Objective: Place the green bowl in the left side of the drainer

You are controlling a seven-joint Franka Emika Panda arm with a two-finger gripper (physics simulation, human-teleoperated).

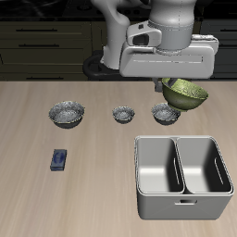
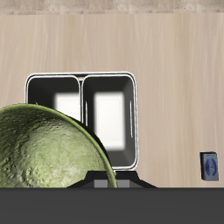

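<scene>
The green bowl [image 1: 185, 93] hangs tilted in the air, its shiny mottled inside showing. My gripper [image 1: 170, 85] is shut on its rim. In the wrist view the green bowl [image 2: 44, 149] fills much of the near field, with the gripper [image 2: 103, 179] at its edge. The drainer [image 1: 141, 185], a grey two-compartment tub, stands near the table's front edge, below and in front of the bowl. Both compartments of the drainer [image 2: 81, 96] show nothing inside in the wrist view.
Three grey speckled bowls stand in a row farther back: a large one [image 1: 67, 113], a small one [image 1: 123, 114] and another [image 1: 166, 114] just under the held bowl. A small blue object [image 1: 58, 160] lies apart on the table.
</scene>
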